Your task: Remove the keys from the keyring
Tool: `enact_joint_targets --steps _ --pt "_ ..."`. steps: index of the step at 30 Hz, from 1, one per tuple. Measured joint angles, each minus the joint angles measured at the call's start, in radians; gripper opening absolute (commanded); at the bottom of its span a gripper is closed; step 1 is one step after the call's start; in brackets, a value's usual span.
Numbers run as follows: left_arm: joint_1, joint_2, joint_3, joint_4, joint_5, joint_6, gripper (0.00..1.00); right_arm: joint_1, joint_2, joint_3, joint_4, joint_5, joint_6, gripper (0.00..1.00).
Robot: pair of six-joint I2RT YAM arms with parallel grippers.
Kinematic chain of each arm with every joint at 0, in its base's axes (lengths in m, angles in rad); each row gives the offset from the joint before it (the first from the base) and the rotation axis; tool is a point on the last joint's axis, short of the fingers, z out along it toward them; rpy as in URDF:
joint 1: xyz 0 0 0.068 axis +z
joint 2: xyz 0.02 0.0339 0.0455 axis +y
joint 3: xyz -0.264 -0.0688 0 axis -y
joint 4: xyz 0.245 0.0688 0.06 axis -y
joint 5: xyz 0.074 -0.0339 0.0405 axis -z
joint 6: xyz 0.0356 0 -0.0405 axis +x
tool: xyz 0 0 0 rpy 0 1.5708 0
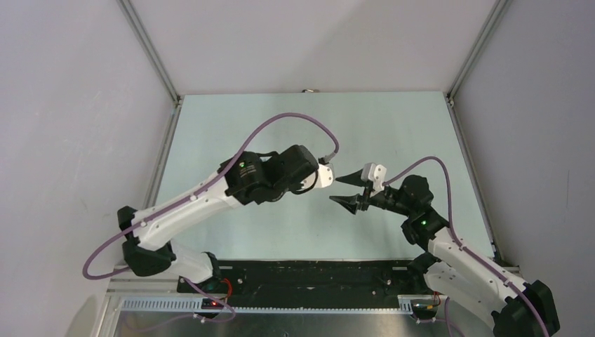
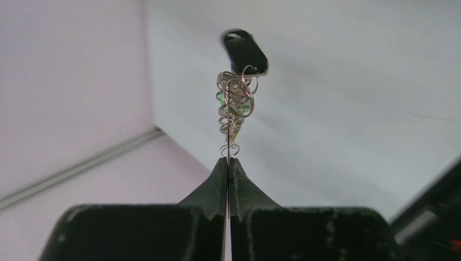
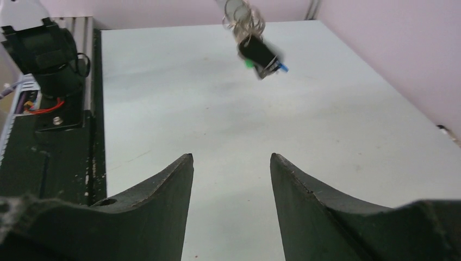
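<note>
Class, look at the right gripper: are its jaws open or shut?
Open. In the right wrist view the right gripper shows its jaws standing apart, bare table between them, nothing gripped.

Light is bright, even and diffuse in all three views. In the top view the arms cast only faint, soft-edged shadows on the surface (image 1: 281, 119), and the walls carry a slight lilac cast. In the left wrist view the keys (image 2: 235, 103) are fairly sharp, but the black tag (image 2: 245, 53) above them is smeared. The left hand (image 2: 228, 160) renders near-black with little detail. In the right wrist view the tag and keys are blurred. The right hand (image 3: 231, 156) is dark and out of focus.
</note>
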Motion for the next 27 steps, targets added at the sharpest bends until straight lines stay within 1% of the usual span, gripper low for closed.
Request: enact_joint_targets --steps 2,4,5,7,10,11,15,18,21,24,27 --pt "-0.024 -0.04 -0.031 0.075 -0.084 0.08 0.0 0.0 -0.015 0.0 0.0 0.023 -0.006 0.58" --pt "-0.047 -0.117 -0.097 0.181 -0.119 0.164 0.0 0.0 -0.027 0.0 0.0 0.042 -0.012 0.59" --pt "-0.053 -0.159 -0.139 0.23 -0.122 0.206 0.0 0.0 -0.034 0.0 0.0 0.05 -0.014 0.59" --pt "-0.068 -0.291 -0.284 0.38 -0.123 0.31 0.0 0.0 -0.05 0.0 0.001 0.07 -0.021 0.59" --pt "-0.099 -0.508 -0.536 0.575 -0.099 0.483 0.0 0.0 -0.072 0.0 0.006 0.093 -0.036 0.59" --pt "-0.109 -0.606 -0.661 0.652 -0.061 0.568 0.0 0.0 -0.076 0.0 0.011 0.099 -0.041 0.59" --pt "-0.126 -0.756 -0.829 0.742 0.034 0.705 0.0 0.0 -0.075 0.0 0.045 0.1 -0.055 0.59" --pt "-0.16 -0.808 -0.843 0.785 0.079 0.744 0.0 0.0 -0.072 0.0 0.067 0.084 -0.058 0.59" --pt "-0.195 -0.884 -0.839 0.844 0.175 0.746 0.0 0.001 -0.072 0.0 0.083 0.06 -0.065 0.59" --pt "-0.176 -0.943 -0.829 0.863 0.269 0.735 0.0 0.001 -0.071 0.001 0.09 0.049 -0.078 0.59" --pt "-0.164 -0.952 -0.781 0.876 0.368 0.715 0.0 0.002 -0.061 0.008 0.093 0.036 -0.089 0.6"
